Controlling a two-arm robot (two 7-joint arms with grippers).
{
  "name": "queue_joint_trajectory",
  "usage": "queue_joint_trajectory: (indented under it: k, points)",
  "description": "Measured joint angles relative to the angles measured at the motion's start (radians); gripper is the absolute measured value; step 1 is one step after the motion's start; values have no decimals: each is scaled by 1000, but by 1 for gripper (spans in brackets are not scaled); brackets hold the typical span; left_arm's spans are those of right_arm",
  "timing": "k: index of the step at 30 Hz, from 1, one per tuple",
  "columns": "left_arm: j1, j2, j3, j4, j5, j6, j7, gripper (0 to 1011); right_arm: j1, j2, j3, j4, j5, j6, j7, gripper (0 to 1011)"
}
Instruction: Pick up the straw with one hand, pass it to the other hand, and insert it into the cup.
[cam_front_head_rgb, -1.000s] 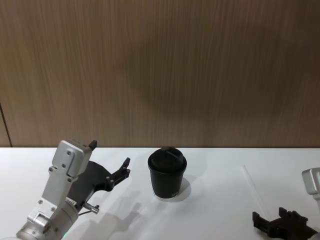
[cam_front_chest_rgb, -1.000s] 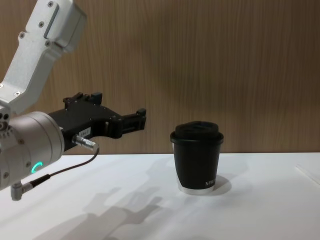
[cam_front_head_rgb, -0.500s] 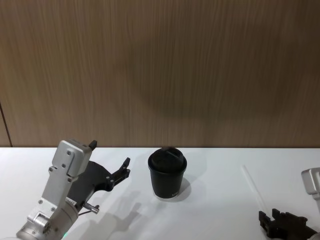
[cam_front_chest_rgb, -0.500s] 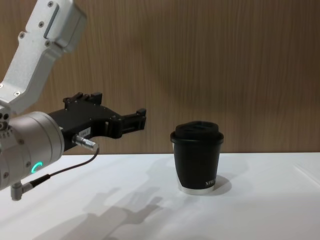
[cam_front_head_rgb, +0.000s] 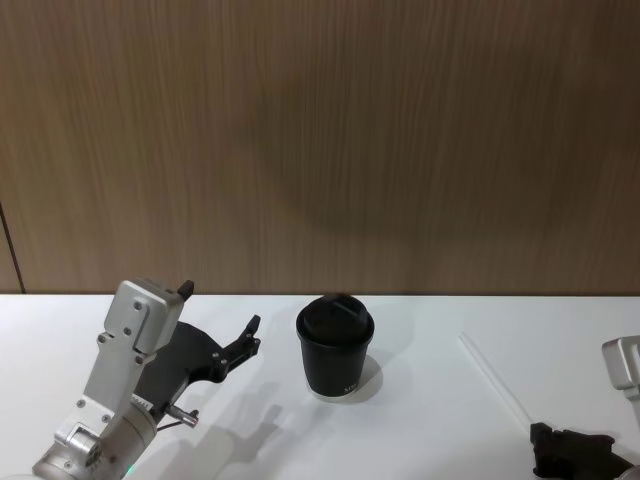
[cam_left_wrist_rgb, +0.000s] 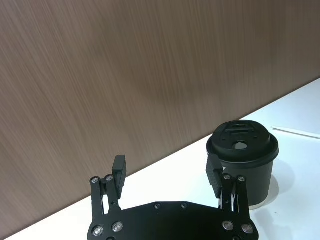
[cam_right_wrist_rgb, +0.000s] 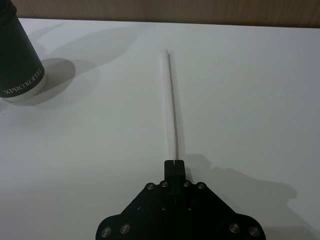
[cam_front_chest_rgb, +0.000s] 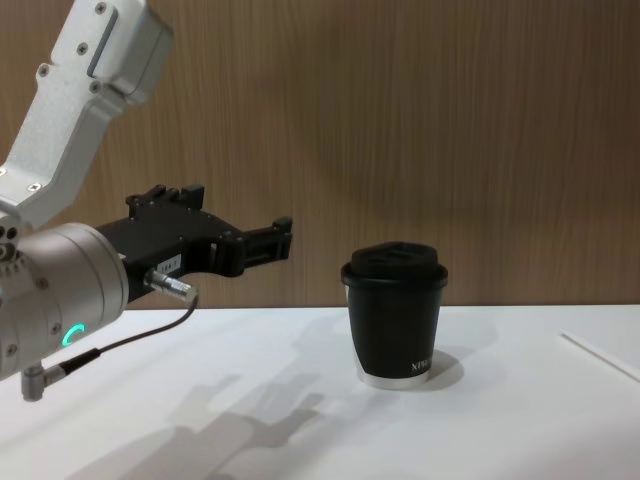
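We see the straw (cam_right_wrist_rgb: 171, 100) lying straight and low over the white table (cam_front_head_rgb: 420, 430) on the robot's right side, well apart from the cup (cam_front_head_rgb: 335, 352). Its near end is pinched by the right gripper (cam_right_wrist_rgb: 174, 164), whose 2 black fingers are pressed together with nothing but the straw between them. Its far end points away from the robot and leans a little toward the cup's side. A thin shadow runs right beside the straw, and we cannot tell whether it rests on the table or sits just above it. In the head view the right gripper is at the lower right corner, close to the table. The cup stands upright near the middle of the table, with its black domed lid (cam_left_wrist_rgb: 242, 142) on and a small hole showing in the top. It has white lettering low on its side, above the silver base rim. To the cup's left, the left gripper (cam_left_wrist_rgb: 167, 171) hangs above the table, aimed toward the cup but clear of it. Its 2 fingers are spread wide and hold nothing. Behind them are its silver wrist (cam_front_chest_rgb: 60, 300), a glowing green ring and a grey cable. A brown wood-grain wall (cam_front_head_rgb: 320, 150) rises behind the table.
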Motion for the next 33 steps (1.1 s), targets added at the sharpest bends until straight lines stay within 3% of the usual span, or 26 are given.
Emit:
queue_joint_trajectory:
  k: [22, 33]
  points:
    - [0, 0, 0, 0, 0, 0, 0, 1003, -1, -4, 3, 2, -3, -12, -1, 0]
    - [0, 0, 0, 0, 0, 0, 0, 1003, -3, -21, 23, 28, -21, -132, -9, 0]
